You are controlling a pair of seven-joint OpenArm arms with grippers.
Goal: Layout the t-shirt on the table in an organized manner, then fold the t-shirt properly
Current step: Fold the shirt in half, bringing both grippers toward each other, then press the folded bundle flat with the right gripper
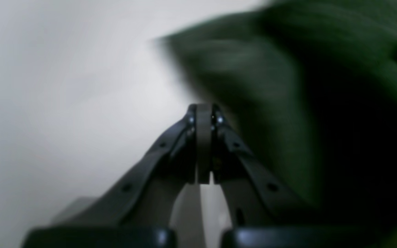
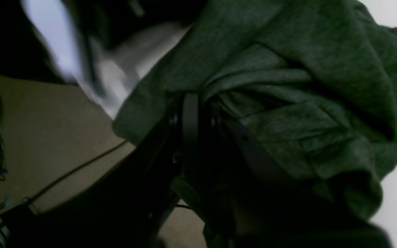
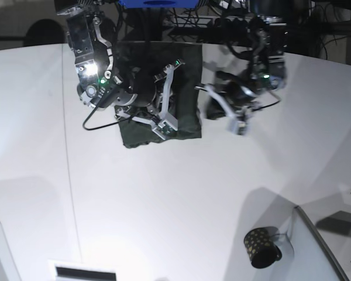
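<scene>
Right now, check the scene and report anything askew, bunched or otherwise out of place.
The dark green fabric t-shirt lies as a rough rectangle on the white table, but its middle is bunched and wrinkled at the right gripper. The left gripper hangs shut beside it, holding nothing. The small dark gold-dotted mug stands apart, undisturbed.

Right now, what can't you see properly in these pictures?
- Left wrist view: t-shirt smeared by motion blur; its edges are unclear.
- Right wrist view: right pincer dark against the cloth; its grip is unclear.
- Base view: mug too small for its pattern; the right arm covers part of the shirt.
</scene>
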